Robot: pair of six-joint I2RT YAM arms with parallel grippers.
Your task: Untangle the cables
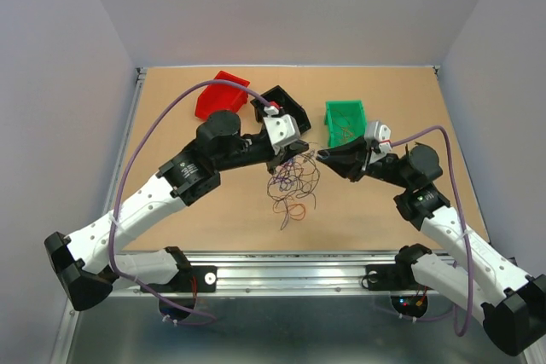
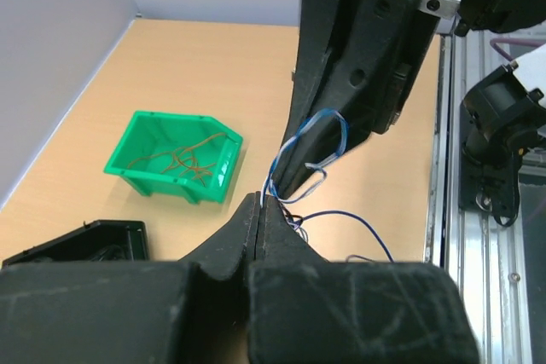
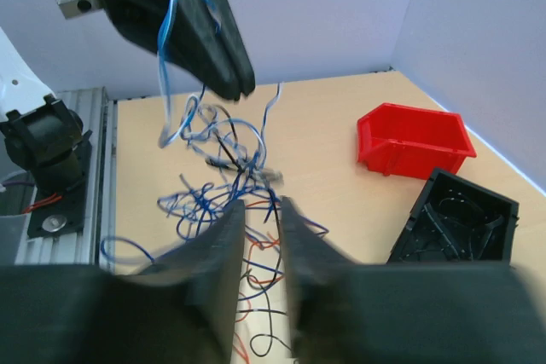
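well, left claw [image 2: 258, 204] pinches cables [image 1: 292, 181] mid-table, far from edges.

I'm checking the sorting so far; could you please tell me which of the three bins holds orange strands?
The green bin, rightmost in the top view, has orange strands inside; the red bin shows none, and the black bin shows only dark contents.

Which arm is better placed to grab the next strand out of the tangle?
Right. The right gripper is slightly open beside the raised cables, while the left gripper is shut on a blue strand.
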